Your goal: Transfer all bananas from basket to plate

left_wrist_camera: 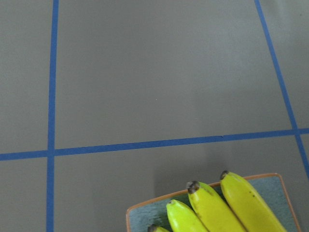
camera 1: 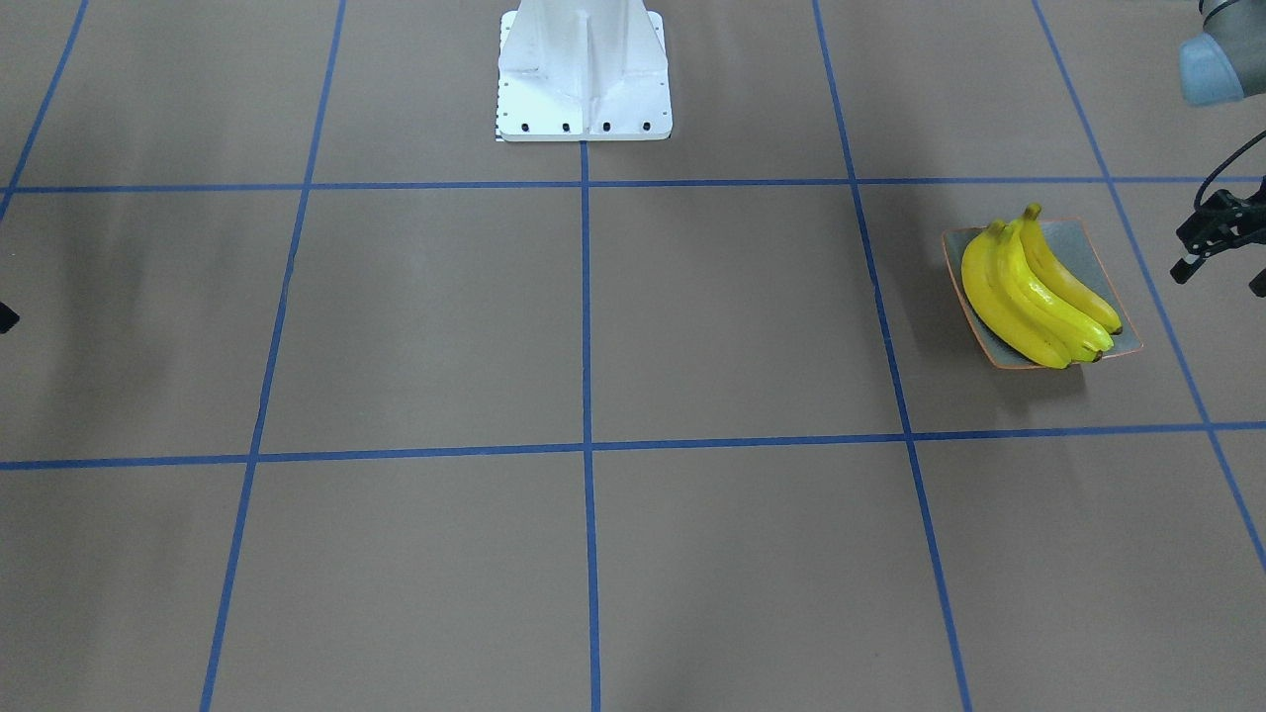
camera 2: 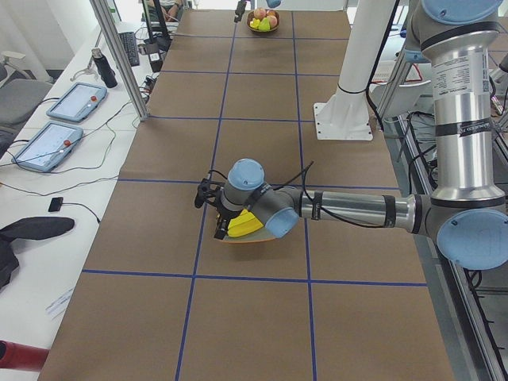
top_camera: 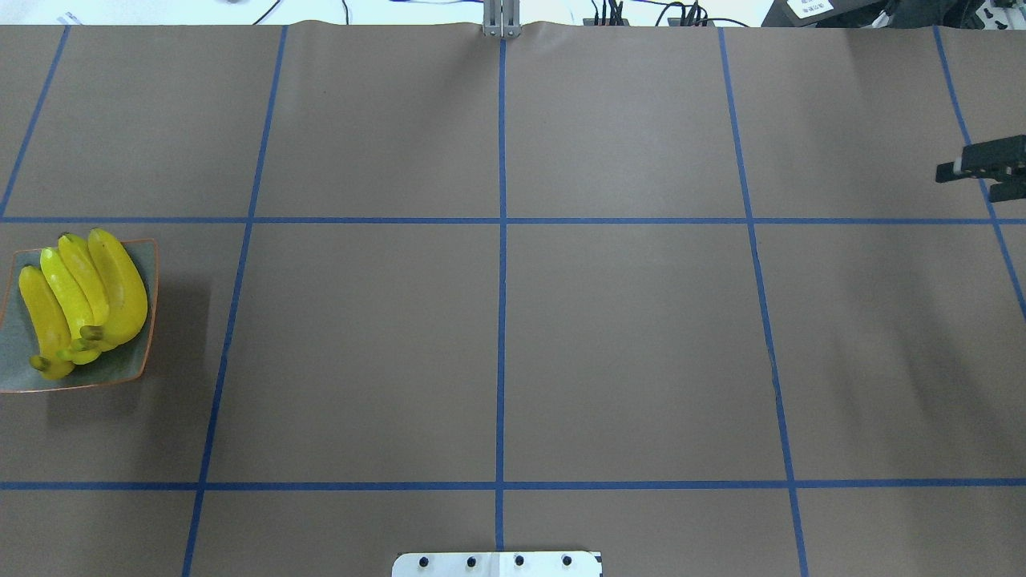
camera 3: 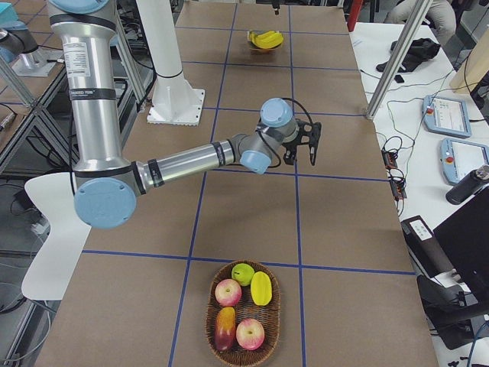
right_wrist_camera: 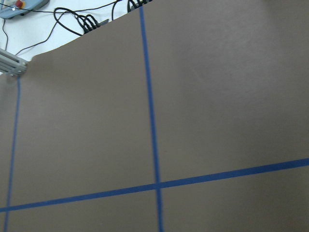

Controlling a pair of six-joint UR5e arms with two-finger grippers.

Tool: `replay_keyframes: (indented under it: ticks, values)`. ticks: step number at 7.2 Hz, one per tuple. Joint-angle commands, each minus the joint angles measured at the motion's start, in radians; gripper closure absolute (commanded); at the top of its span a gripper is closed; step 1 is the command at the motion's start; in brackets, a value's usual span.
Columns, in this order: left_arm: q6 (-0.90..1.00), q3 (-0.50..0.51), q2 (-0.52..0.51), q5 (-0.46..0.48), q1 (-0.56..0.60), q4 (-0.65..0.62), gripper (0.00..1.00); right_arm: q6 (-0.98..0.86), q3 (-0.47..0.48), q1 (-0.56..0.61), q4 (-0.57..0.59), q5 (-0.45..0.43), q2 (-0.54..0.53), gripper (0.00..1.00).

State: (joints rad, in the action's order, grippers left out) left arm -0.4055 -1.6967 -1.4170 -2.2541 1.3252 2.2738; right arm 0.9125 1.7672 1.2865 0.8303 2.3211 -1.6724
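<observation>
Sitting at the table's 9 o'clock edge in the overhead view, the plate is carrying the bananas, which are lying side by side in a bunch. At the plate's 3 o'clock in the front-facing view, the left gripper is hanging apart from it, fingers spread and gripping nothing. Farther out, at 2 o'clock overhead, the right gripper is hovering with fingers parted, likewise empty. Beyond it, at the table's right end, the basket is holding apples and other fruit.

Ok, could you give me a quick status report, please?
Left gripper open, beside plate. Right gripper open, empty. Bananas on plate. Nothing blocking seen.
</observation>
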Motion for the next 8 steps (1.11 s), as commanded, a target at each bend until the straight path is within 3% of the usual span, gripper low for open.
replay_keyframes:
  ticks: [1, 3, 5, 6, 8]
  values:
    - [0.283, 0.08, -0.017, 0.001, 0.077, -0.076, 0.01, -0.337, -0.008, 0.092, 0.132, 0.009, -0.104, 0.0]
    - [0.306, 0.088, -0.045, 0.002, 0.091, -0.195, 0.01, -0.608, -0.006, 0.218, 0.379, 0.076, -0.089, 0.0]
    - [0.312, 0.089, -0.101, -0.004, 0.092, -0.335, 0.01, -0.733, -0.011, 0.229, 0.549, 0.072, -0.057, 0.0]
    - [0.312, 0.088, -0.144, -0.046, 0.094, -0.452, 0.01, -0.786, -0.011, 0.223, 0.679, 0.063, -0.012, 0.0]
    - [0.303, 0.086, -0.151, -0.158, 0.111, -0.508, 0.01, -0.927, -0.009, 0.241, 0.887, 0.031, 0.075, 0.0]
